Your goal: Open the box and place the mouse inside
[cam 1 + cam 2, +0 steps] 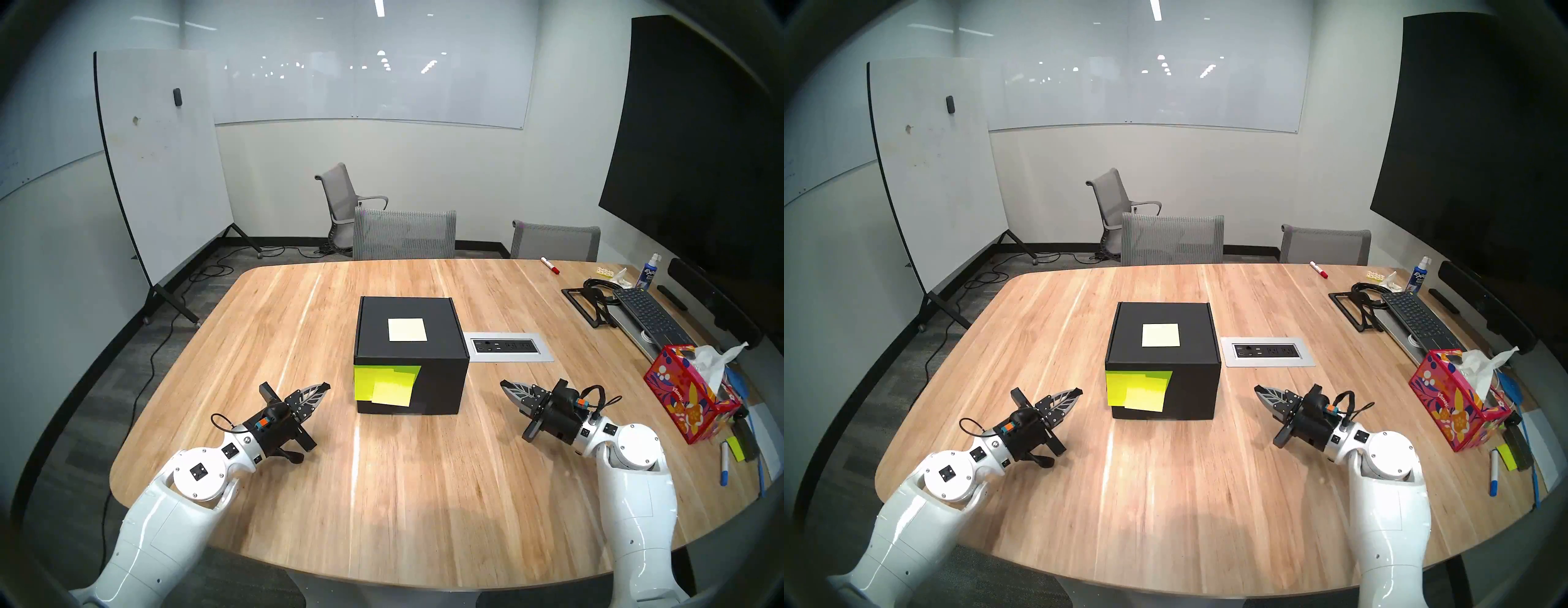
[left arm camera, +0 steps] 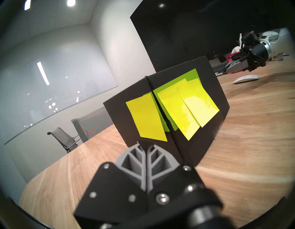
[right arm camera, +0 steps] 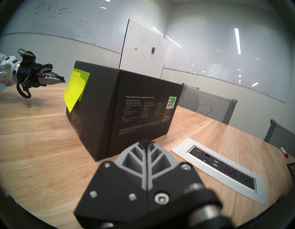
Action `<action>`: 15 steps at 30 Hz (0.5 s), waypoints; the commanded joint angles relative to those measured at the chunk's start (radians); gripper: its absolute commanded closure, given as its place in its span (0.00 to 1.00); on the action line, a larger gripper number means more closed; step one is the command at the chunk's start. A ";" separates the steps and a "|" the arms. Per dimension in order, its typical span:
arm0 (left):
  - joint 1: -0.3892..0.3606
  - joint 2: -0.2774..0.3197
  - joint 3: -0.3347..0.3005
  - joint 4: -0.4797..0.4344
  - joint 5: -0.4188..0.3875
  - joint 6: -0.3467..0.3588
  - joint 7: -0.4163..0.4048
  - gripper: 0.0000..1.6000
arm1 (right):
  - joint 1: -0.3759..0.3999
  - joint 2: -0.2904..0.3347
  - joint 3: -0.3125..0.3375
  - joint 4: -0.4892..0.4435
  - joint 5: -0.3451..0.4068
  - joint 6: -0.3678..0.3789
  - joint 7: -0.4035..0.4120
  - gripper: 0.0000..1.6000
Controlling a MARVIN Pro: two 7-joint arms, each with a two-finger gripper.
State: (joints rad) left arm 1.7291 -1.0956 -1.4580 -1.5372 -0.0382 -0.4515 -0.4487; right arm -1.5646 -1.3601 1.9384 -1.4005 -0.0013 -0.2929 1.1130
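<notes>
Sitting closed near the middle of the wooden surface (image 1: 297, 488): the box (image 1: 441, 382), matte black, lid flap down. Stuck on its lid, one pale sticky note (image 1: 407, 330); overlapping across its near face and round the near-left corner, bright yellow-green sticky notes (image 1: 386, 384). Printed in small white text on its right face, seen from the right wrist view, with a small label bearing a green dot at the far upper corner.

Lying to the right of the box, flat on the wood and apart from it: the mouse (image 2: 245, 79), white and low, visible only in the left wrist view, under the tip of the right gripper (image 1: 504, 385). Cannot tell whether touched.

Hovering just left of the box's near-left corner: the left gripper (image 1: 324, 387), fingers pressed together, empty, pointing at the box. Mirrored on the other side, off the box's near-right corner: the right gripper, likewise pinched closed, holding nothing.

Set into the wood just right of the box: a grey power outlet panel (image 1: 507, 347). Farther right of the box, near the edge: a red floral tissue box (image 1: 687, 401), a keyboard (image 1: 649, 316), a spray bottle (image 1: 648, 271) and a red marker (image 1: 550, 265). Beyond the box, grey mesh chairs (image 1: 405, 235).
</notes>
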 commanded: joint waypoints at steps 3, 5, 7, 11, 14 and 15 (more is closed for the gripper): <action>-0.021 -0.007 0.000 -0.007 0.005 0.004 0.006 1.00 | 0.003 -0.002 -0.002 -0.012 0.004 0.000 0.007 1.00; -0.023 -0.006 0.001 -0.005 0.005 0.005 0.005 1.00 | 0.002 -0.003 -0.001 -0.013 0.004 0.002 0.012 1.00; -0.024 -0.006 0.002 -0.005 0.005 0.006 0.004 1.00 | 0.001 -0.004 -0.001 -0.013 0.003 0.002 0.014 1.00; -0.029 -0.005 0.005 0.001 0.002 0.004 0.000 1.00 | 0.002 -0.007 0.000 -0.009 0.001 -0.001 0.018 1.00; -0.033 -0.004 0.009 0.003 0.004 0.005 -0.003 1.00 | 0.002 -0.008 0.001 -0.010 0.000 0.000 0.019 1.00; -0.037 -0.003 0.013 0.005 0.005 0.005 -0.006 1.00 | 0.002 -0.009 0.001 -0.011 0.000 0.001 0.021 1.00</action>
State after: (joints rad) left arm 1.7108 -1.1021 -1.4499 -1.5279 -0.0370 -0.4470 -0.4467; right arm -1.5663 -1.3669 1.9397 -1.3983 -0.0073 -0.2927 1.1322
